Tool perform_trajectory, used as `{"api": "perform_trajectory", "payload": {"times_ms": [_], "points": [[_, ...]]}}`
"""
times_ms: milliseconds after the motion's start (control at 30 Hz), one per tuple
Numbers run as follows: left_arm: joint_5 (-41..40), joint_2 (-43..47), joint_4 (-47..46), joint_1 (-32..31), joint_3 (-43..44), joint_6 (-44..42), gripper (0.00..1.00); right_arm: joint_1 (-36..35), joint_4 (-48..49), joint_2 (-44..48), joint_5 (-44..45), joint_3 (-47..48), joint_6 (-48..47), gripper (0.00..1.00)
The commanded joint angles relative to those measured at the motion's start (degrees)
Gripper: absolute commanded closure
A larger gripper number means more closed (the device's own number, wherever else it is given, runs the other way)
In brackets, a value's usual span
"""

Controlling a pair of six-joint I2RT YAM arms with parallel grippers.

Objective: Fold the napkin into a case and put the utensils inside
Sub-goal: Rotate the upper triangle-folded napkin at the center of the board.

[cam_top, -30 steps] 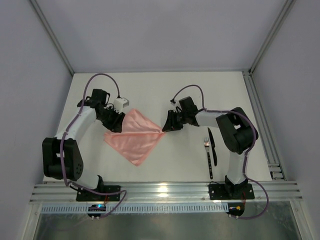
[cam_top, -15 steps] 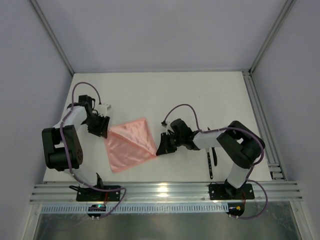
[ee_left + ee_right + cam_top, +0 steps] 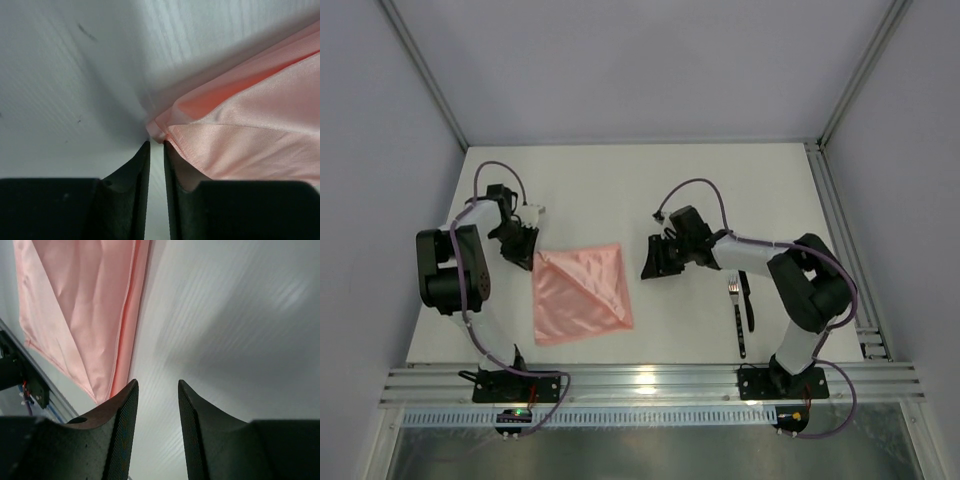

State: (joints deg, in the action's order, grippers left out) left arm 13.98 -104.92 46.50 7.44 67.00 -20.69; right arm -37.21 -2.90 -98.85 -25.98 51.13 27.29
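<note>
**Napkin spread on the bench, left fingers at its corner, right fingers released**

At the left of the top view, the left arm is seen reaching toward the middle of the bench (image 3: 620,180). The left gripper (image 3: 527,252) is set right at the upper-left corner of the napkin (image 3: 582,295). In the left wrist view its fingers (image 3: 137,175) are drawn almost together, with only a thin slit of pale bench showing between them. The cloth's corner is bunched into a small fold just at their tips. Whether that corner is pinched or only touched cannot be told.

The napkin is laid flat on the bench, left of centre and in the lower half of the top view, as a roughly square salmon-pink shape. A diagonal line is seen running across it from the upper-left corner toward the lower-right corner. At the corner near the left fingers, two layers of cloth can be made out, one lying over the other.

Right of the napkin, the right gripper (image 3: 650,268) is held near the cloth's upper-right corner but apart from it. In the right wrist view its fingers (image 3: 122,425) are spread, and only bare bench is seen between them; the pink cloth fills the upper left of that frame.

Farther right, the utensils (image 3: 739,335) are laid side by side on the bench, lengthwise, well apart from the napkin. The fork (image 3: 737,320) shows pale tines at its upper end, and the other utensil (image 3: 748,305) lies just to its right.
</note>
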Motion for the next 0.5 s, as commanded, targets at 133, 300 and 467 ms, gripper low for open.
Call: {"api": "perform_trajectory", "payload": {"times_ms": [133, 300, 467], "points": [[1.93, -12.30, -2.38, -9.88, 10.92, -0.67, 0.97, 5.13, -4.23, -4.25, 1.89, 11.45, -4.97, 0.58], [2.90, -19.96, 0.87, -15.17, 25.96, -0.23, 0.99, 8.47, -2.38, 0.23, 3.04, 5.30, -3.03, 0.58], [4.66, -30.13, 6.13, -25.09, 47.02, -1.89, 0.99, 11.28, -2.81, 7.34, 5.31, -2.51, -2.68, 0.58]]}}
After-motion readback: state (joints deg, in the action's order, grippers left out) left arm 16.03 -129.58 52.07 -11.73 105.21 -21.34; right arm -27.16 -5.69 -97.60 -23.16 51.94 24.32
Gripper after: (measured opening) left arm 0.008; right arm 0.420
